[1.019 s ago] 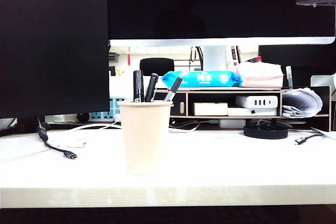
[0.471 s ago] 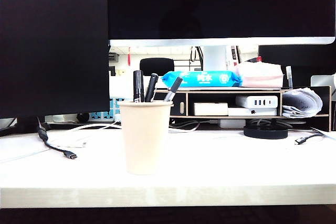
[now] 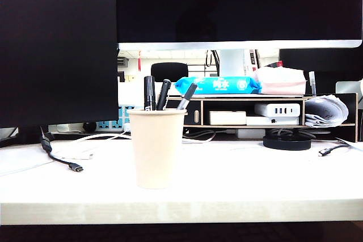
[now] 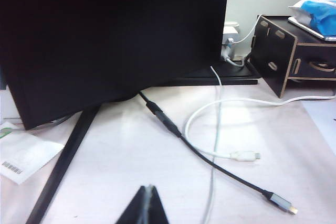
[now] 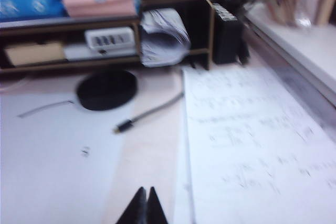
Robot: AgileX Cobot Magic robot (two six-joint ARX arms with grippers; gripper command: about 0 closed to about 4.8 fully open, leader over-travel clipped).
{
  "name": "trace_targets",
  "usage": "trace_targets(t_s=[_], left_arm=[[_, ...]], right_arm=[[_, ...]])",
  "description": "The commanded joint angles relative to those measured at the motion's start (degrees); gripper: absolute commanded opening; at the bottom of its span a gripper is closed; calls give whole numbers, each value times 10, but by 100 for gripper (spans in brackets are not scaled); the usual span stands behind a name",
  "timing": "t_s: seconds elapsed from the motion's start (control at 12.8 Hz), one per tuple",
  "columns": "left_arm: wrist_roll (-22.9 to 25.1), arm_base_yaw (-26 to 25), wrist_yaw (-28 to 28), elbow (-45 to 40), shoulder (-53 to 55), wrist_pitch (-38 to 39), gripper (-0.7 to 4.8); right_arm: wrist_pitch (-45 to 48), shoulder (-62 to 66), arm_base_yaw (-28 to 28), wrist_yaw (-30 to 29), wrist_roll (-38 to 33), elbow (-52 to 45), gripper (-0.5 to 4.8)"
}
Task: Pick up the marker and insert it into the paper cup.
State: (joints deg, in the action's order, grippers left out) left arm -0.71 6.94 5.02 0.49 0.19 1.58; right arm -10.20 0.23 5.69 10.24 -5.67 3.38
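The beige paper cup (image 3: 156, 148) stands upright on the white table near its front edge, left of centre in the exterior view. The thick black marker (image 3: 149, 92) stands in it at the left of the rim, beside two thinner dark pens (image 3: 187, 96). Neither gripper shows in the exterior view. My left gripper (image 4: 148, 188) is shut and empty, low over the table by a monitor foot and cables. My right gripper (image 5: 146, 189) is shut and empty above bare table beside a printed sheet (image 5: 252, 145). Cup and marker are out of both wrist views.
Large dark monitors (image 3: 57, 43) fill the back. A wooden desk shelf (image 3: 329, 118) holds a blue wipes pack (image 3: 218, 85), a charger and rolled papers. A black round disc (image 3: 287, 141) and a black USB cable (image 3: 62, 161) lie on the table. White cable (image 4: 244, 156) loops near my left gripper.
A dark part of the right arm at the exterior view's top right corner one second ago has left the view. The cup and its pens have not moved.
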Motion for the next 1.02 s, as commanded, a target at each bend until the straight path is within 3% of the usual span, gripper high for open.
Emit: trace_targets(t_s=[0.08,0.39,0.63,1.02], left_arm=[[2,0,-1,0,0,-4,-4],[2,0,-1,0,0,-4,-4],[2,0,-1,0,0,-4,-4],[2,0,-1,0,0,-4,-4]], right_arm=[[17,0,-25,-1,-23,-17,-5],[18,0,-25,-7,-26,-28,-5],[19,0,-25,-49,31,-28,-5],[63,0,-16,-79,64,-29,-5]])
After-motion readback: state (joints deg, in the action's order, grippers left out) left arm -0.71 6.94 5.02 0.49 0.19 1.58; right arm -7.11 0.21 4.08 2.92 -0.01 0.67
